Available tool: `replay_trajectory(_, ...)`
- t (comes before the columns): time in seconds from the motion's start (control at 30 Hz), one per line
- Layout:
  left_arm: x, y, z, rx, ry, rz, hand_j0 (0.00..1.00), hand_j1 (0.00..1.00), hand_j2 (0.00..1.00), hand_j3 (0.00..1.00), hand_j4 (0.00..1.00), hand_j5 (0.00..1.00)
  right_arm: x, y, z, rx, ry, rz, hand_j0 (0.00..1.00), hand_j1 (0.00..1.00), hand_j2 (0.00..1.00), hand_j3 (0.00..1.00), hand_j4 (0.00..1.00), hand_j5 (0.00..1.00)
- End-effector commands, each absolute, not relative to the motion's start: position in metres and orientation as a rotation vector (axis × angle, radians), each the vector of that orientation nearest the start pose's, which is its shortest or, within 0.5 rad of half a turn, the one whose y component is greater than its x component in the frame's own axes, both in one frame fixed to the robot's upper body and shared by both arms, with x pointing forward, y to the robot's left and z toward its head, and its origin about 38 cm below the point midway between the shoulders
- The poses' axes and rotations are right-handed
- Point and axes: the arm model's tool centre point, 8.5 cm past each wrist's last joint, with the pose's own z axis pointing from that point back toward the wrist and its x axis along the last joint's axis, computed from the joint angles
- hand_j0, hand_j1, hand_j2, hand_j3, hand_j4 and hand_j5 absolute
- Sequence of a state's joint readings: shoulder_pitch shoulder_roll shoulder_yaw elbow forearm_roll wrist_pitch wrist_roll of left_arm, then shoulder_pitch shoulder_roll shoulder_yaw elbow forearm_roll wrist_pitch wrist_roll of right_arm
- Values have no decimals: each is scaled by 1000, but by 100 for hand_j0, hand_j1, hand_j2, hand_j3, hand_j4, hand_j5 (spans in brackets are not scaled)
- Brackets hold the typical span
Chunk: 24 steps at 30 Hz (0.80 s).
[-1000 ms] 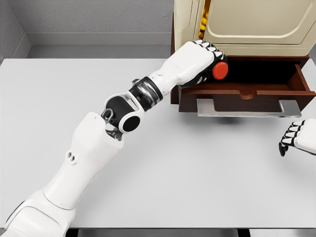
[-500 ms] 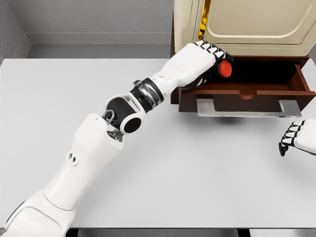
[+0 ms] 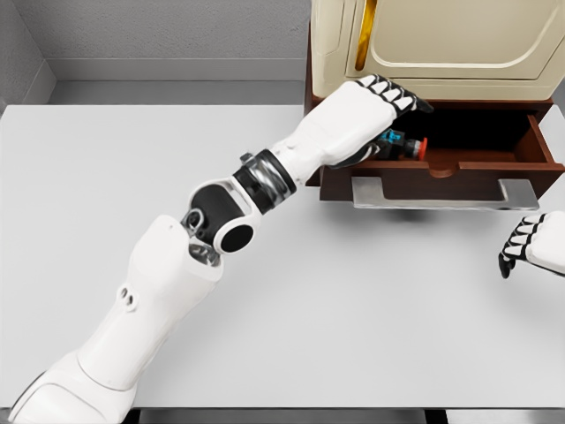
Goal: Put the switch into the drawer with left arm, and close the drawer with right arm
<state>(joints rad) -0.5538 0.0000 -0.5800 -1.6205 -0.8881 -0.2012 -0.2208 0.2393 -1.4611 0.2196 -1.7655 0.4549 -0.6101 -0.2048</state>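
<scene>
A: Switch (image 3: pixel 408 145). Small thing, black body, bit of blue, red button at one end. It's lying inside the open drawer (image 3: pixel 459 168), near the left end, just behind the front panel.

B: Held or loose?

A: Looks loose. Left hand (image 3: pixel 381 110) is above it with fingers stretched out flat over the drawer's left part, nothing in them. Whether a fingertip touches the switch, can't tell.

B: How would it handle?

A: My guess: light, rigid plastic, hard shell, not fragile. The round button end is probably slick and may roll. If it needed picking again, take the black body across its sides, not the red cap.

B: Drawer?

A: Dark brown wood, pulled out from under a cream cabinet (image 3: pixel 441 44), with a flat metal handle (image 3: pixel 441 193) along the front. Stiff, should slide under a straight push on the front panel or handle.

B: Right hand?

A: Right hand (image 3: pixel 530 247) low at the right edge over the grey bench (image 3: pixel 177 177), well apart from the drawer, fingers curled under, holding nothing.

B: What's left?

A: Judging by this, placing looks done; left arm needs to clear before the drawer gets pushed shut.
</scene>
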Motion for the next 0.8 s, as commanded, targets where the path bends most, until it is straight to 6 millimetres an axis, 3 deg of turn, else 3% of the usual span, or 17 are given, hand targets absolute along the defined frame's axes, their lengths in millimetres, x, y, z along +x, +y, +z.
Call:
replay_trajectory(0.0, 396, 2, 277, -639, 2881, 1980, 76, 76, 76, 76, 76, 76, 290, -414, 226, -517, -1459, 2068, 34, 34, 34, 34, 34, 34)
replay_trajectory(0.13, 382, 25, 282, -679, 2850, 1946, 81, 81, 81, 81, 81, 81, 291, -414, 226, -519, -1460, 2068, 34, 34, 34, 34, 34, 34)
replay_trajectory(0.23, 386, 65, 277, -704, 2867, 1929, 100, 100, 100, 100, 100, 100, 291, -413, 226, -519, -1465, 2062, 34, 34, 34, 34, 34, 34)
replay_trajectory(0.3, 384, 97, 286, -620, 2874, 1809, 100, 100, 100, 100, 100, 100, 291, -414, 227, -521, -1468, 2056, 34, 34, 34, 34, 34, 34)
replay_trajectory(0.33, 381, 120, 289, -595, 2833, 1771, 100, 100, 100, 100, 100, 100, 292, -413, 226, -523, -1476, 2046, 34, 34, 34, 34, 34, 34)
replay_trajectory(0.4, 381, 178, 297, -561, 2973, 1640, 100, 100, 100, 100, 100, 100, 293, -412, 227, -530, -1494, 2032, 34, 34, 34, 34, 34, 34)
replay_trajectory(0.5, 368, 256, 287, -413, 3215, 1550, 100, 100, 100, 100, 100, 100, 296, -410, 232, -552, -1529, 2011, 34, 34, 34, 34, 34, 34)
replay_trajectory(0.57, 360, 293, 290, -375, 3277, 1564, 100, 100, 100, 100, 100, 100, 298, -410, 234, -563, -1541, 2004, 33, 33, 33, 33, 33, 33)
replay_trajectory(0.63, 350, 317, 264, -357, 3335, 1696, 100, 100, 100, 100, 100, 100, 299, -410, 235, -557, -1551, 1983, 33, 33, 33, 33, 33, 33)
replay_trajectory(0.7, 346, 338, 225, -383, 3405, 1848, 100, 100, 100, 100, 100, 100, 301, -410, 238, -569, -1559, 1980, 33, 33, 33, 33, 33, 33)
replay_trajectory(0.77, 338, 351, 182, -333, 3399, 2120, 100, 100, 100, 100, 100, 100, 303, -410, 242, -573, -1571, 1962, 33, 33, 33, 33, 33, 33)
